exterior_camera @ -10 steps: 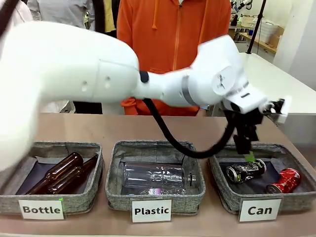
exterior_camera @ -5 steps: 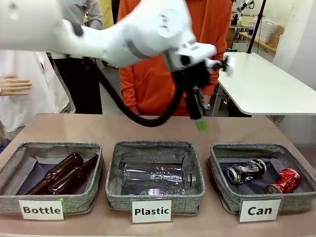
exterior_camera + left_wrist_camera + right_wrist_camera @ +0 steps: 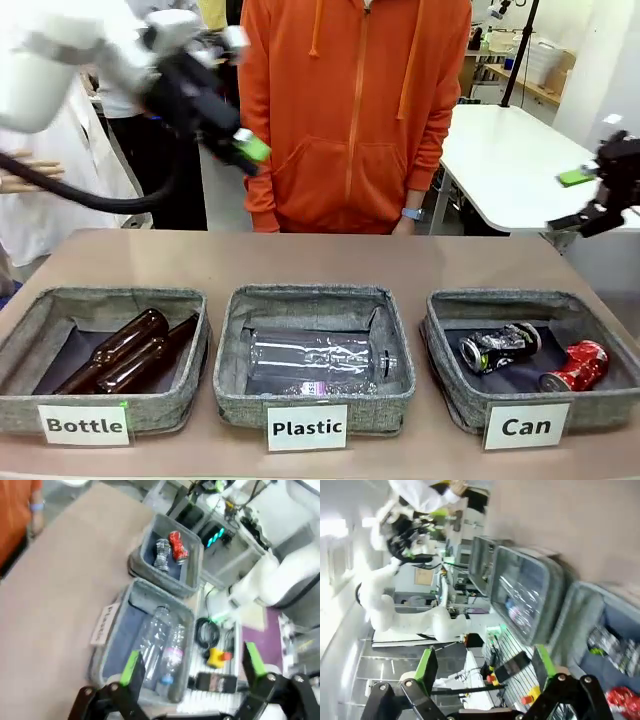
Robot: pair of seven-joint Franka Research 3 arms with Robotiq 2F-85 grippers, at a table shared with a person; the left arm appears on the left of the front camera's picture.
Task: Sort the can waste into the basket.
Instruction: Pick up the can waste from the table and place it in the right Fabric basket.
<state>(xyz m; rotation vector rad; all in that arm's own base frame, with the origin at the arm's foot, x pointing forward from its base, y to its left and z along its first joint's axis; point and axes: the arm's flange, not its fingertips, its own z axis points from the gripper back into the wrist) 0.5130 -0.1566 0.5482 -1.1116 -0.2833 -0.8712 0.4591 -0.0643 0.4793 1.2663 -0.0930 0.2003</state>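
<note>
Both crushed cans [image 3: 530, 355] are being seen lying in the "Can" basket [image 3: 455, 400] from the front, while spread, empty fingers are being shown for the left gripper [image 3: 192, 667] and right gripper [image 3: 485, 665] by the wrist views.

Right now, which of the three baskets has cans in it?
The Can basket, on the robot's right. It holds a red can and a black and silver can; the middle one holds clear plastic bottles, the left brown glass bottles.

The left arm [image 3: 60, 60] is white with a black cable looping beneath it. Its black gripper [image 3: 192, 667] carries 2 green pads [image 3: 131, 666]. The person [image 3: 355, 110] wears an orange zip hoodie and a wristwatch [image 3: 412, 214].
</note>
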